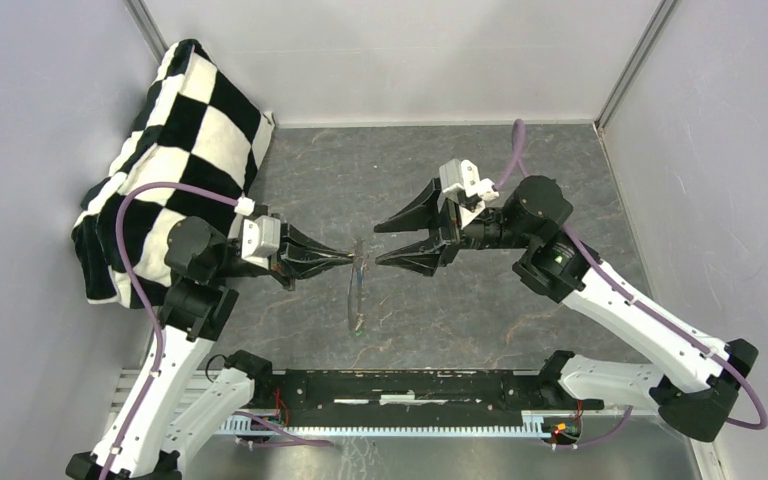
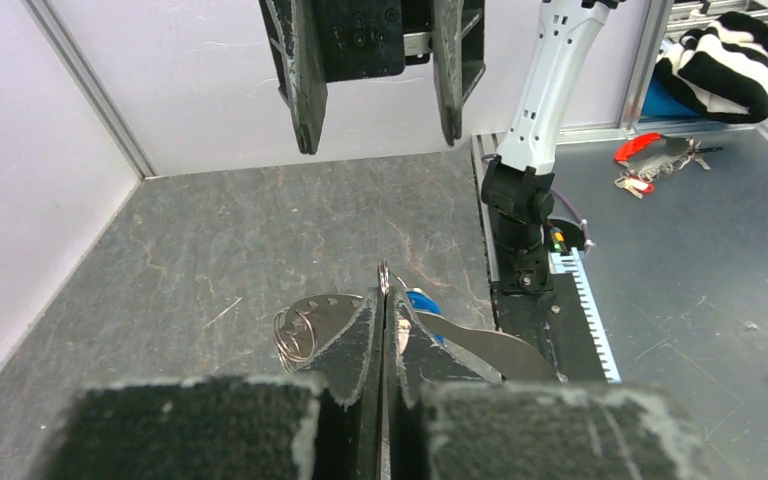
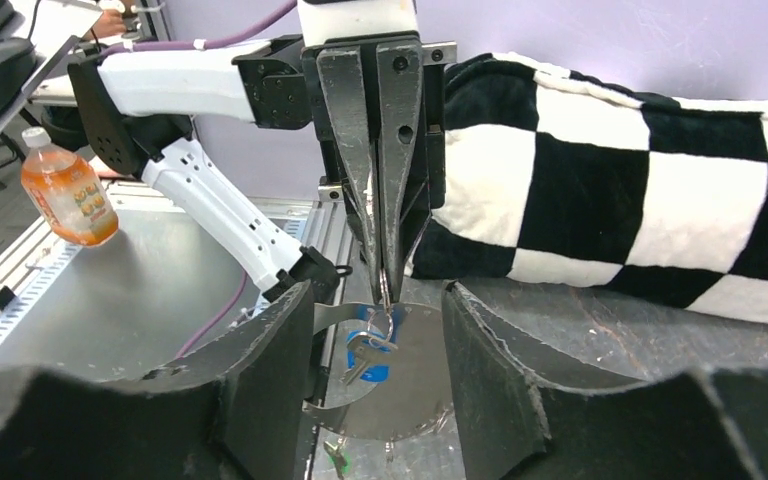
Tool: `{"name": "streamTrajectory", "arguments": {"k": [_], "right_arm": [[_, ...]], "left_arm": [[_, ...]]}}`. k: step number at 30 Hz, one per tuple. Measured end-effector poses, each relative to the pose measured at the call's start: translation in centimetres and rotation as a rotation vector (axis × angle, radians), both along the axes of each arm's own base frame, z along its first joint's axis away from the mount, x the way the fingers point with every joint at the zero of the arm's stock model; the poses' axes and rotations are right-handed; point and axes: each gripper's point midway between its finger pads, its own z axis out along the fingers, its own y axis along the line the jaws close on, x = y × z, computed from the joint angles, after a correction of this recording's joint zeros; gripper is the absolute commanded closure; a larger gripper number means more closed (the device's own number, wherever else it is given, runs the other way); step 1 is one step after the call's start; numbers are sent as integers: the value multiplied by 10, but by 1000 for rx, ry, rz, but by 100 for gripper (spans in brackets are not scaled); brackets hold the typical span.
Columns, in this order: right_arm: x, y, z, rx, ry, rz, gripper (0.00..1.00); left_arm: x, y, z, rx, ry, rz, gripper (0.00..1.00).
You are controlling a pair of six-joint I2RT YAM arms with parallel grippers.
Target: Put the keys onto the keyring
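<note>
My left gripper point(image 1: 353, 256) point(image 2: 383, 295) is shut on the keyring point(image 2: 383, 272) point(image 3: 385, 318), a thin metal ring held above the table. The key with the blue head point(image 3: 365, 352) point(image 2: 422, 300) hangs from this ring. Behind it hangs a flat round grey metal plate point(image 3: 430, 370) point(image 1: 352, 295). The key with the green head point(image 3: 338, 458) dangles at the plate's lower edge. My right gripper point(image 1: 380, 245) point(image 3: 378, 300) is open, tip to tip with the left one, its fingers just short of the hanging bunch and touching nothing.
A black-and-white checked cushion point(image 1: 170, 150) leans in the back left corner. Grey walls close in the stone-patterned table point(image 1: 480, 300) on three sides. The black mounting rail point(image 1: 400, 385) runs along the near edge. An orange bottle point(image 3: 65, 195) stands outside the enclosure.
</note>
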Motion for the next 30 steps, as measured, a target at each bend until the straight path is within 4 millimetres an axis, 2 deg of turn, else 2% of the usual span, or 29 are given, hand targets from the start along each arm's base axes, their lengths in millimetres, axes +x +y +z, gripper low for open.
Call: {"name": "streamTrajectory", "arguments": {"k": [5, 10, 18, 21, 26, 30], "right_arm": [[3, 11, -10, -16, -21, 43, 52], [5, 20, -23, -44, -1, 78, 53], [3, 27, -29, -51, 9, 113, 55], [2, 30, -32, -57, 19, 122, 59], [5, 34, -39, -71, 42, 129, 75], [4, 35, -40, -76, 50, 133, 99]], "left_arm": [[-2, -1, -2, 4, 32, -16, 98], [-1, -1, -2, 4, 36, -20, 98], [-2, -1, -2, 4, 36, -21, 98], [-2, -1, -2, 4, 37, -21, 98], [-2, -1, -2, 4, 36, -23, 98], [-3, -1, -2, 4, 35, -23, 98]]}}
